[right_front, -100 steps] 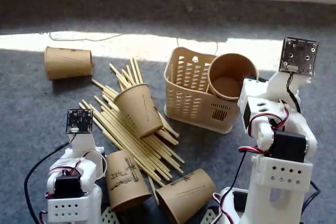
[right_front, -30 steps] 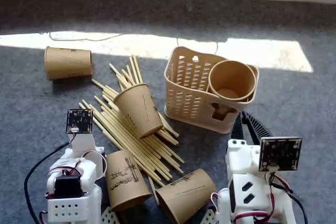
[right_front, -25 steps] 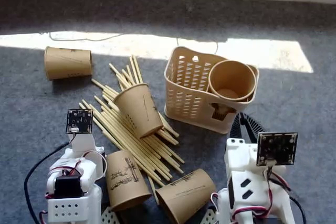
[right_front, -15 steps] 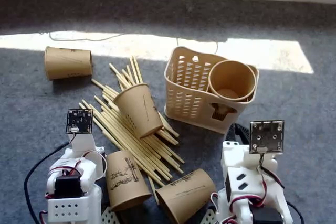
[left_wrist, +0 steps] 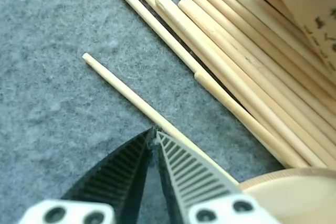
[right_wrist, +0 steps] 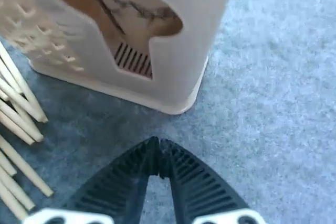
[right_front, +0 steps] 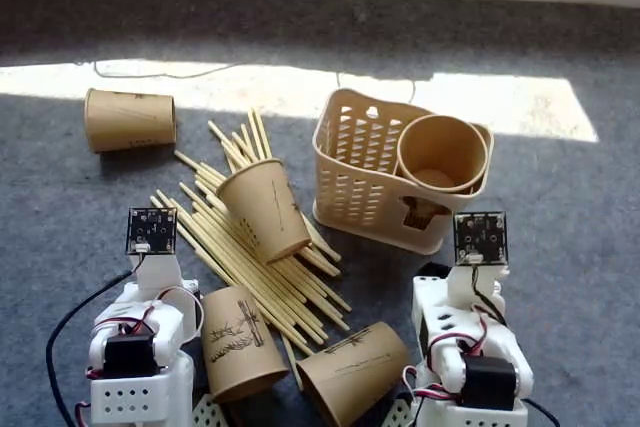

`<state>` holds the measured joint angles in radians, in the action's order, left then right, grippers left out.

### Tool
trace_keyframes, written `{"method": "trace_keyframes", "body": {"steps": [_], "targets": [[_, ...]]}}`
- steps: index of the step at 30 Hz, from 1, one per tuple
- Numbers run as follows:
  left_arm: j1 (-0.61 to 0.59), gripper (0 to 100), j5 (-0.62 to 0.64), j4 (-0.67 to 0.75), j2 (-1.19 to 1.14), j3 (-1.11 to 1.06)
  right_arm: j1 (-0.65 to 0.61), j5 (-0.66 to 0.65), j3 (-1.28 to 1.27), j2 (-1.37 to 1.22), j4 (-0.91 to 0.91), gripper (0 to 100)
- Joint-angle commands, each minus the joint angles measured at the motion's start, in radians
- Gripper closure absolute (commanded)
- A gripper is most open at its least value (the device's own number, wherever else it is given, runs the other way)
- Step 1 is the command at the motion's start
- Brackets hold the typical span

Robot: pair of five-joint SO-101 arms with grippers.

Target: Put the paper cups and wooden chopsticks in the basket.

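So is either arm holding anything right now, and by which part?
Nothing is held. The left tool is shut over a loose chopstick, the right tool shut over carpet by the basket.

The basket (right_front: 365,172) wall hides the lower part of the upright cup (right_front: 440,152) standing in it at the high view's 2 o'clock. In the right wrist view that cup is glimpsed through the handle cut-out, and the basket runs off the edge. At centre, a lying cup (right_front: 265,209) covers the middle of the chopsticks (right_front: 240,247). At 6 o'clock, the near cup (right_front: 352,372) is cut by the frame edge. One loose chopstick (left_wrist: 121,85) slips under the left pincer (left_wrist: 156,136), its far end in view on the carpet.
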<state>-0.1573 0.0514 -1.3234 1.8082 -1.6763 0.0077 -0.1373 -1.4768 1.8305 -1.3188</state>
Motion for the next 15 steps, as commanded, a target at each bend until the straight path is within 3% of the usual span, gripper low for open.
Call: {"method": "trace_keyframes", "body": {"steps": [1, 15], "targets": [[-0.007, 99, -0.008, -0.009, 0.012, -0.008, 0.062, -0.005, -0.084, 0.008, 0.087, 98.0], [-0.061, 99, -0.028, 0.021, 0.012, 0.303, 0.148, -0.009, -0.237, 0.008, 0.105, 98.0]]}}
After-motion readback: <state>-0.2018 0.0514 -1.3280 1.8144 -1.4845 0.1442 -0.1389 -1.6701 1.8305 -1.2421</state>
